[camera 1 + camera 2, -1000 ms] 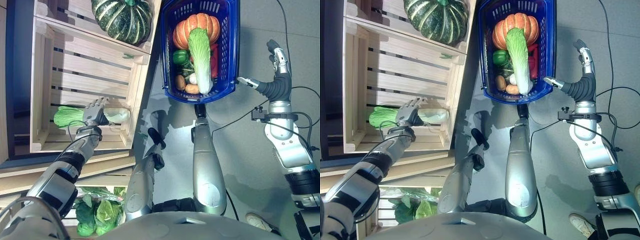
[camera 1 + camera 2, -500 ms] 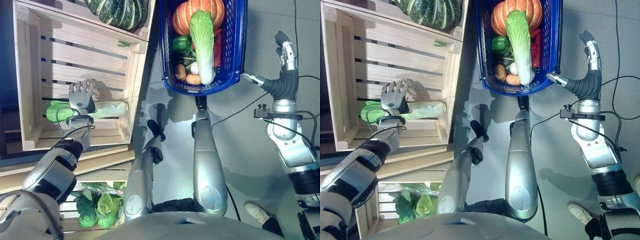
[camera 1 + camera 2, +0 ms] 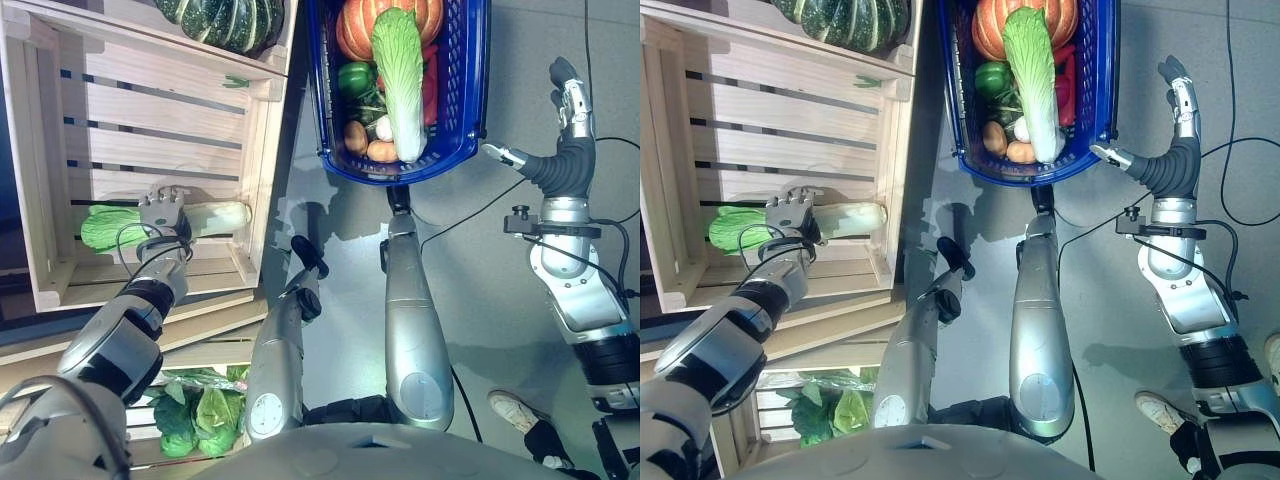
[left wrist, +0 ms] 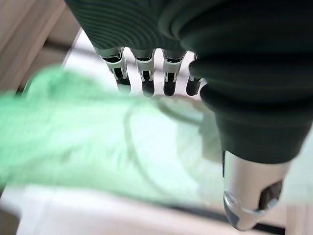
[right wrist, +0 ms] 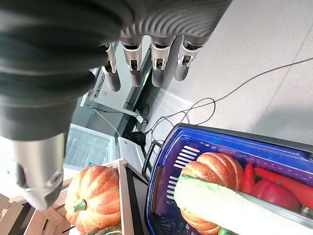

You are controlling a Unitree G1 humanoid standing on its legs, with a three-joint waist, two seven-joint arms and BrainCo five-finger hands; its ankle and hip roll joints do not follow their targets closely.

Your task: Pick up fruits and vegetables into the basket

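Silver fingers [image 4: 143, 78] of the left hand [image 3: 162, 212] are reaching straight out over the leafy green vegetable [image 3: 150, 220] lying in the wooden crate [image 3: 150, 130] — extended, not curled, thumb apart on the near side. The left wrist view is showing the dark tips just past the pale stalk, with the leaves below the palm; whether they are pressing on it I cannot tell. No grip is being made, so the vegetable is still lying on the crate floor, leafy end away from the basket.

Right hand [image 3: 1172, 120] is hanging beside the blue basket [image 3: 470, 90], fingers straight and relaxed, holding nothing; it is close to the basket's near corner but I cannot say it is touching.

Progress — the basket is already carrying a good load: orange pumpkin [image 3: 355, 20], long napa cabbage [image 3: 398, 80], green pepper [image 3: 352, 78], red peppers [image 3: 430, 90] and a few small items at the near end. Outstanding as far as I can judge: the leafy vegetable under the left hand, the striped green squash [image 3: 215, 18] on the crate's far edge, and the greens [image 3: 195, 415] in the lower crate.
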